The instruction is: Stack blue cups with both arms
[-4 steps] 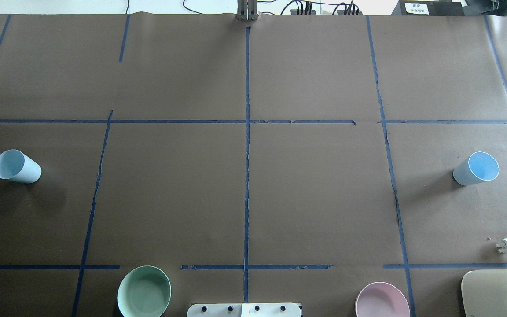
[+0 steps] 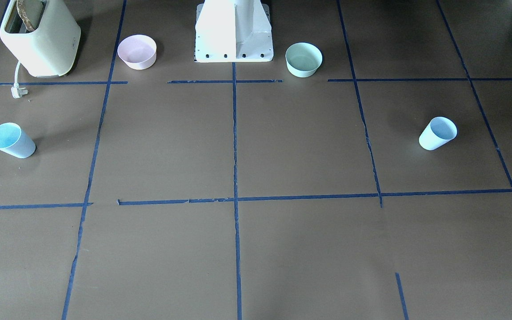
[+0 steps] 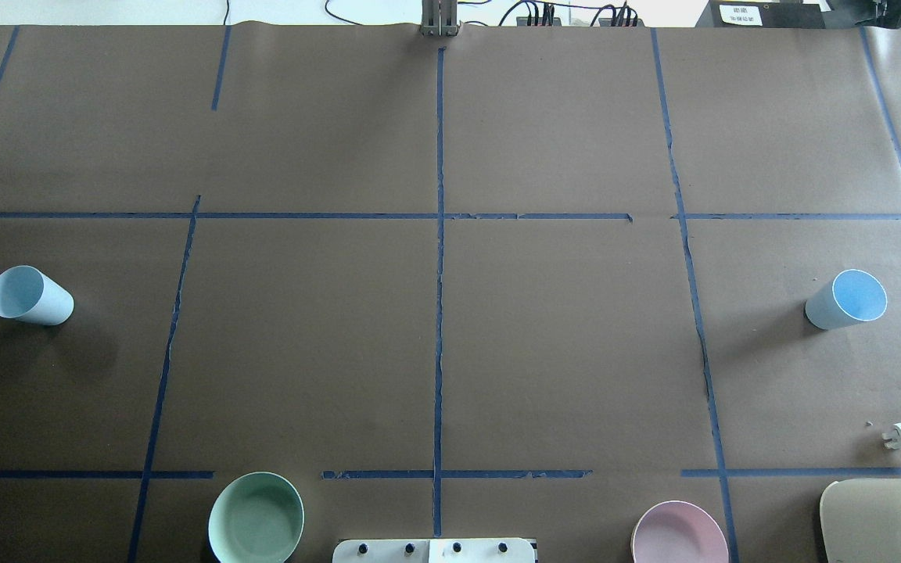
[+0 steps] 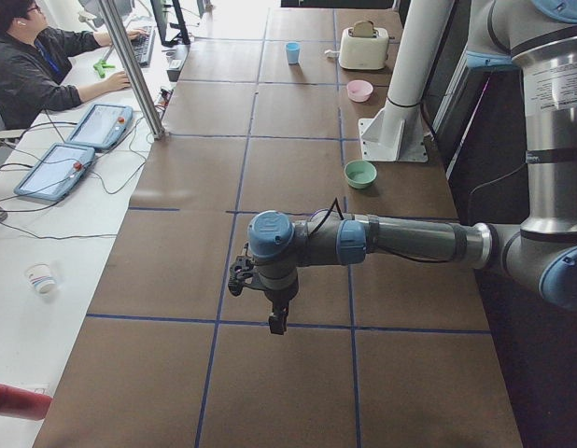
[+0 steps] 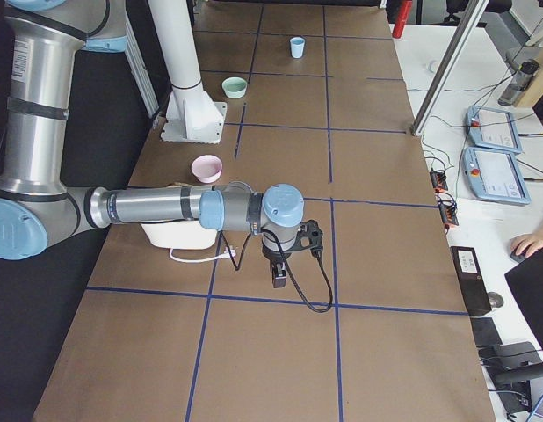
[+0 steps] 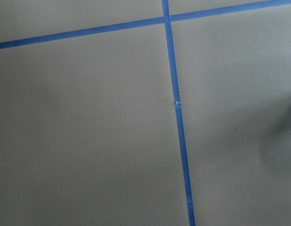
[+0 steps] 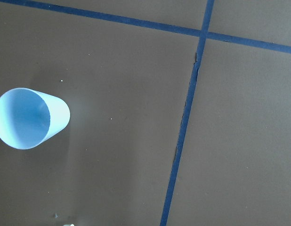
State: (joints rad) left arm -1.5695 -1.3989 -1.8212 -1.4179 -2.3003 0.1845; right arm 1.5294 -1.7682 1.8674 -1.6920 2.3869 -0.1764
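Pale-blue, the left cup (image 3: 30, 295) and the right cup (image 3: 846, 299) stand upright and well apart on the tabletop (image 3: 560, 352), exactly as a moment before, so no stacking is begun; whether the left hand (image 4: 277, 322) and the right hand (image 5: 278, 274) are clenched, I cannot tell.

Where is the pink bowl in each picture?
Front-facing: pink bowl upper left, left of the white pedestal.
Overhead: bowl bottom edge, right of the pedestal.
Exterior left: bowl upper middle, beyond the pedestal.
Exterior right: bowl left of centre, nearer than the pedestal.
Left wrist: absent.
Right wrist: absent.
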